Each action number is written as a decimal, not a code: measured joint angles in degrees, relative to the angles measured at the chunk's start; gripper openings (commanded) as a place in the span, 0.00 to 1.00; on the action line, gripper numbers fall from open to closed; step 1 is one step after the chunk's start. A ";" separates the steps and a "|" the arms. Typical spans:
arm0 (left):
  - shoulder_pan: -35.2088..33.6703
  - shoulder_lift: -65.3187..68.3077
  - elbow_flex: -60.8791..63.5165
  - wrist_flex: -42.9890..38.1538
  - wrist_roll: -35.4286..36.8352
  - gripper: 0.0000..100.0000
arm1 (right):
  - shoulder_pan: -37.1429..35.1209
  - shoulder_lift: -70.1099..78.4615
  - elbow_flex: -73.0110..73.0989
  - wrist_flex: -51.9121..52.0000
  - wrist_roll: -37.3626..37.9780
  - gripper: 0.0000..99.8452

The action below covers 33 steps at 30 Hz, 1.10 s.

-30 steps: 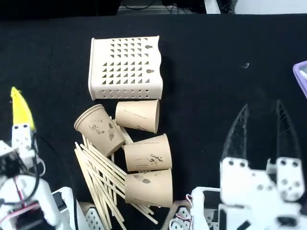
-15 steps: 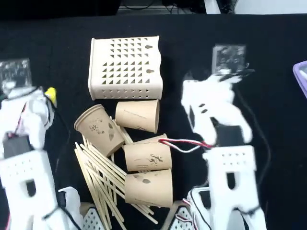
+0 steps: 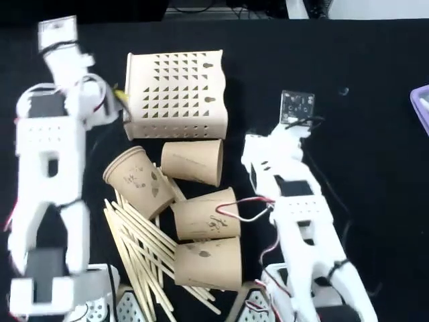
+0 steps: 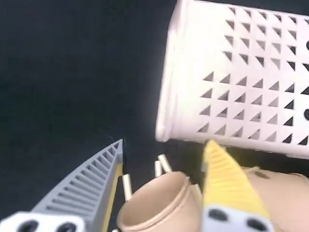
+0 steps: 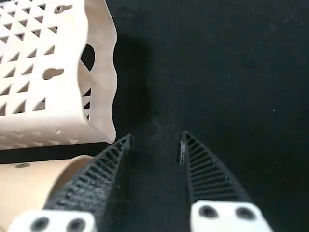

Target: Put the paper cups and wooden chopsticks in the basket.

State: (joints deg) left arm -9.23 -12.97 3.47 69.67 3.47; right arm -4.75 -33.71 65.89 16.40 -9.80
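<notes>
High view: the basket (image 3: 175, 94) lies on its side on the black table (image 3: 348, 134) with nothing visible inside it, while four paper cups (image 3: 206, 215) lie tipped over just below it, across a fan of wooden chopsticks (image 3: 137, 241); the job looks barely begun, with both arms set for a first pick. Left wrist view: the left gripper (image 4: 164, 145) hangs released and empty, one grey finger and one yellow spread to either side of the leftmost cup (image 4: 157, 212); that cup's rim is turned toward the basket, and chopstick ends poke out beside it. Right wrist view: the right gripper (image 5: 155, 137) is only partly open and holds nothing; it is poised over bare table to the right of the basket's wavy rim and the upper cup (image 5: 43, 183), which lies just beside the basket's wall. The next move appears to call for the left claw to close on the basket's left end and tip it up; with the basket lying flat, the cups would probably have to go in through its sideways mouth, or the basket be stood up first.
</notes>
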 measured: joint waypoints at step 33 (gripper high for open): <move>-13.45 37.45 -23.12 -2.11 0.00 0.29 | 0.00 15.65 -6.24 -0.70 0.00 0.15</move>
State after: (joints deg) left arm -22.68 24.48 -19.65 67.56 3.47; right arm -4.75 -18.07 59.65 15.69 -9.80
